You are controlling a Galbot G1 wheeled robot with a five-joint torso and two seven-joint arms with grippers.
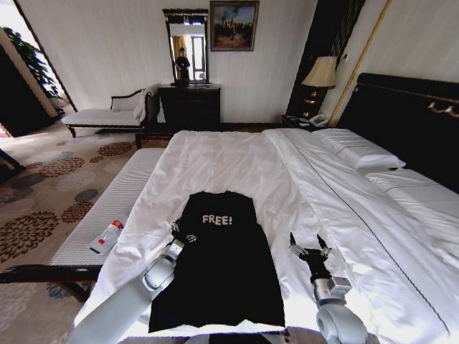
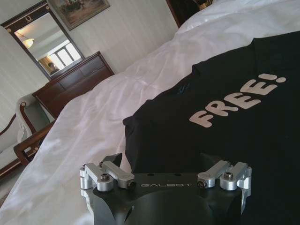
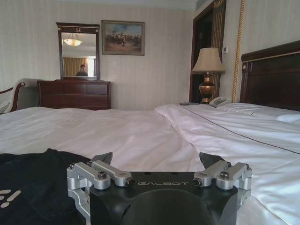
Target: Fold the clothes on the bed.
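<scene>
- Two end effectors are at work: the left end effector sits at the left edge of the black T-shirt, about level with the lettering, and its fingers are spread and grasping nothing.
- The right end effector hovers over bare white duvet just right of the shirt, fingers also spread wide and empty.
- The shirt lies flat near the foot of the bed, "FREE!" facing up, with the sleeves apparently already tucked in.
- Risk one: black fingertips over black cloth, so the left side could pinch too shallow and lose the hem mid-fold.
- Risk two: the right side is off the fabric, so it may grab duvet instead and drag the shirt askew.
- Risk three: uneven lifts would twist the fold.
- A bottle lies on the bench to the left, well clear.
</scene>
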